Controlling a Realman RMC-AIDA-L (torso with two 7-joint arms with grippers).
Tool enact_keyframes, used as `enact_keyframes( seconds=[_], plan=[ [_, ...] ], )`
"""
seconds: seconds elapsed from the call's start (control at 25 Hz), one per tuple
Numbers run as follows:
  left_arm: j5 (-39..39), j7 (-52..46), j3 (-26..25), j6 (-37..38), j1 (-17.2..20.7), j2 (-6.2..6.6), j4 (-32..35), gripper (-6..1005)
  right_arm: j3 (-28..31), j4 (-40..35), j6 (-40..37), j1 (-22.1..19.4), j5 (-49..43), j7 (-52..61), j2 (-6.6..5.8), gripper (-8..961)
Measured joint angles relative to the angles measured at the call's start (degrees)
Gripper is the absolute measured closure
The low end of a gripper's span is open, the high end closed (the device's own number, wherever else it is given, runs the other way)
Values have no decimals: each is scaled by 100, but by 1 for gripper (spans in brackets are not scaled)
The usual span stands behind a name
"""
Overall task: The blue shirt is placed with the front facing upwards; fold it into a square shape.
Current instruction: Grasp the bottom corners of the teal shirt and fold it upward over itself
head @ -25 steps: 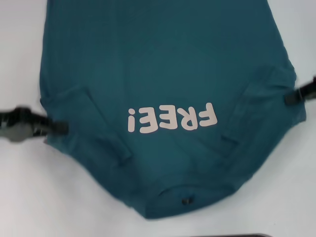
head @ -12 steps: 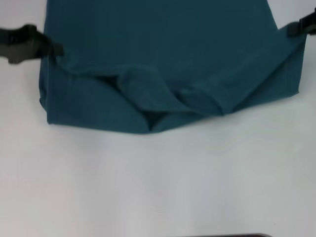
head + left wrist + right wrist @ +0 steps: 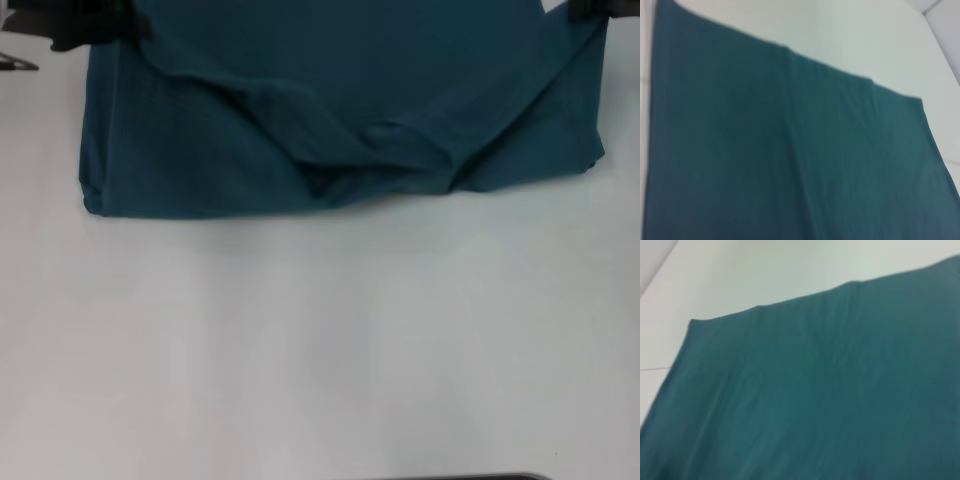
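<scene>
Gripping the blue shirt (image 3: pixel 340 90) by its folded-over end, apparently, left tool (image 3: pixel 128 28) and right tool (image 3: pixel 585 12) lift it.

We see the blue shirt (image 3: pixel 330 110) lying on the counter (image 3: pixel 320 350) at the far side of the head view, spread from the left nearly to the right edge. Its near part is folded back over itself, so the fold forms the near edge, with loose creases bunched toward the middle. Our left gripper (image 3: pixel 120 25) sits at the left side of the folded-over part and our right gripper (image 3: pixel 585 10) at its right side, both touching the cloth. Before the shirt lies bare counter. Both wrist views show shirt below, counter beyond its edge.
</scene>
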Motion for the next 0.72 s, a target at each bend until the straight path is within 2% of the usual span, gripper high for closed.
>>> enact_keyframes(
  seconds=[0.16, 0.4, 0.72],
  plan=[
    [-3, -77, 129, -434, -70, -18, 0, 987, -455, 12, 540, 86, -15, 20, 62, 851],
    [3, -79, 320, -698, -127, -26, 0, 987, -1022, 42, 1158, 277, -74, 53, 164, 846],
    [-8, -50, 467, -1154, -207, -94, -3, 991, -1261, 244, 2031, 582, -472, 63, 319, 839]
  ],
)
